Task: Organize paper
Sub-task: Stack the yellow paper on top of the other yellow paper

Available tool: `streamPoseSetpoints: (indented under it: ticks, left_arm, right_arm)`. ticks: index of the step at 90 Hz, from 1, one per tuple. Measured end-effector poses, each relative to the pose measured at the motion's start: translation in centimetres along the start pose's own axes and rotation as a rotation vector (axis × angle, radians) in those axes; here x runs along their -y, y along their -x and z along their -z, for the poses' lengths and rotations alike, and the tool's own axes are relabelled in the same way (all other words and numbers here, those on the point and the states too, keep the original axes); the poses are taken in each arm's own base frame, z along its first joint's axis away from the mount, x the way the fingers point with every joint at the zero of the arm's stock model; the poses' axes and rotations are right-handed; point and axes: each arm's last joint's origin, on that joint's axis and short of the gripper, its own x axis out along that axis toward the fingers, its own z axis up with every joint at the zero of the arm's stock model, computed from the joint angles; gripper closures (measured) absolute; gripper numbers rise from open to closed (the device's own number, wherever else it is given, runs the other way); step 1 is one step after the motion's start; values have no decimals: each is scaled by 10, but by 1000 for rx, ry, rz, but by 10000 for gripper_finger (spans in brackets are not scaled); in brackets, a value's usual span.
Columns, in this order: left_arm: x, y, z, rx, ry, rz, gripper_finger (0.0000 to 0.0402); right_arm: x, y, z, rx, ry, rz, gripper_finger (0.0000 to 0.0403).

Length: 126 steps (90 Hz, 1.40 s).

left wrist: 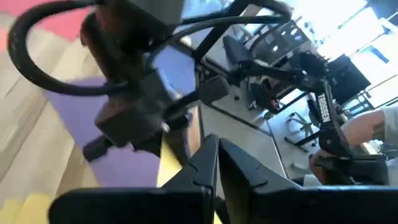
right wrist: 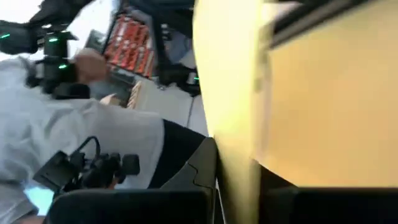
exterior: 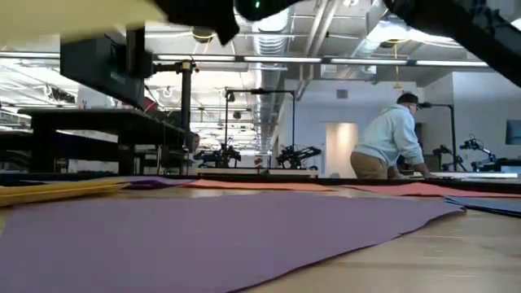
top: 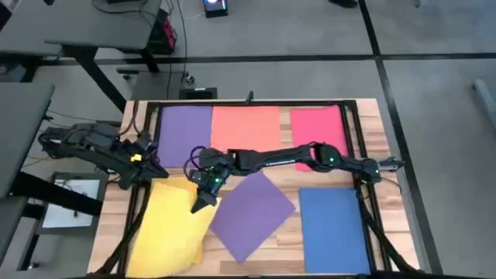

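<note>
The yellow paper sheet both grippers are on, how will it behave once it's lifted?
Probably floppy: the thin yellow paper sheet already buckles between the left gripper and right gripper. Likely very light, so it may sag or flutter. A two-point pinch could crease it.

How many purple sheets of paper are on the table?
2. One flat rectangular purple paper sheet lies squared at the far left of the back row, beside the salmon-orange sheet. A second, rotated purple paper sheet lies mid-table in front. Others could be hidden underneath.
</note>
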Motion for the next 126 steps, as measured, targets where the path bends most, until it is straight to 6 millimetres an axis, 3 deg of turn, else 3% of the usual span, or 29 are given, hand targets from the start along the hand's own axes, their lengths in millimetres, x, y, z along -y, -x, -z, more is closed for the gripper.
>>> streamPoseSetpoints:
  ticks: [16,30,57,92,108,126]
  left_arm:
    - [-7,4,10,-85,40,-70,402]
    - [-9,4,12,-104,43,-86,402]
    - [-9,-3,10,-118,-3,-100,402]
    - [-9,-8,10,-138,12,-118,402]
    - [-9,-8,10,-135,59,-121,402]
    - [-9,-8,10,-135,57,-121,402]
  right_arm:
    - [37,-3,6,-1,-98,110,403]
    - [50,-1,7,28,-114,190,403]
    - [56,9,-6,120,267,303,403]
    - [61,0,8,-32,783,363,403]
    - [67,8,18,-173,651,206,403]
    - [62,2,6,-35,626,164,403]
